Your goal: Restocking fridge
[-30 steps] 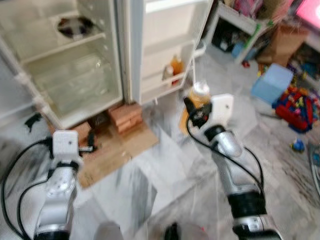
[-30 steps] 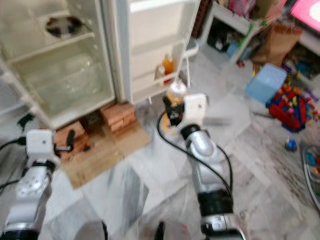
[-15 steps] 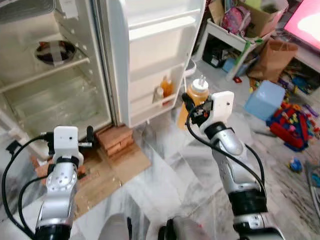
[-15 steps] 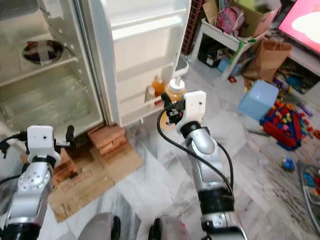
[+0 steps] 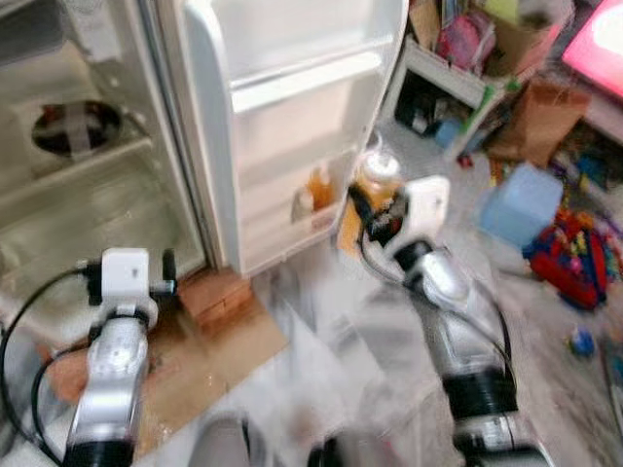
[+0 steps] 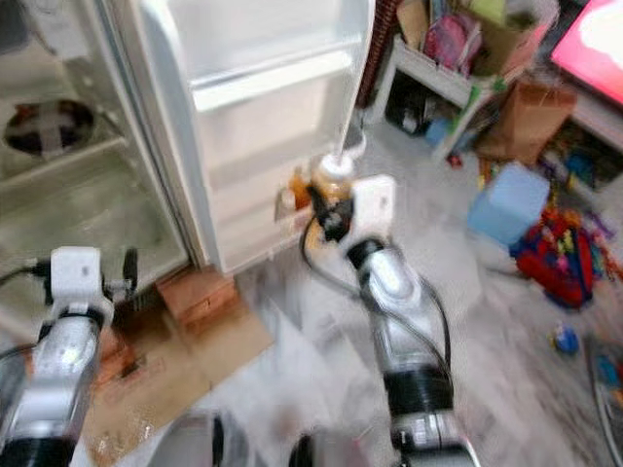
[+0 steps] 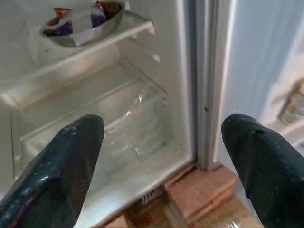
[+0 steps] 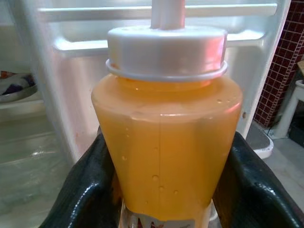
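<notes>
Right claw point(image 5: 375, 209) pinching bottle point(image 8: 166, 137), upright, cap up. Door shelf point(image 5: 310, 222) just ahead, toward robot's left, two small bottles already in it. Right arm far nearer. Left claw point(image 7: 164, 156) spread, holding nothing, facing fridge point(image 7: 95, 90) interior.

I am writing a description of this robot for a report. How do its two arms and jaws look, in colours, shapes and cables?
Both arms are silver, rounded tubes with black joint bands near the body. Each wrist carries a white, boxy block. Black cables loop loosely from each wrist along the arm. The left gripper and right gripper each have two long, glossy black fingers with rounded tips.
</notes>
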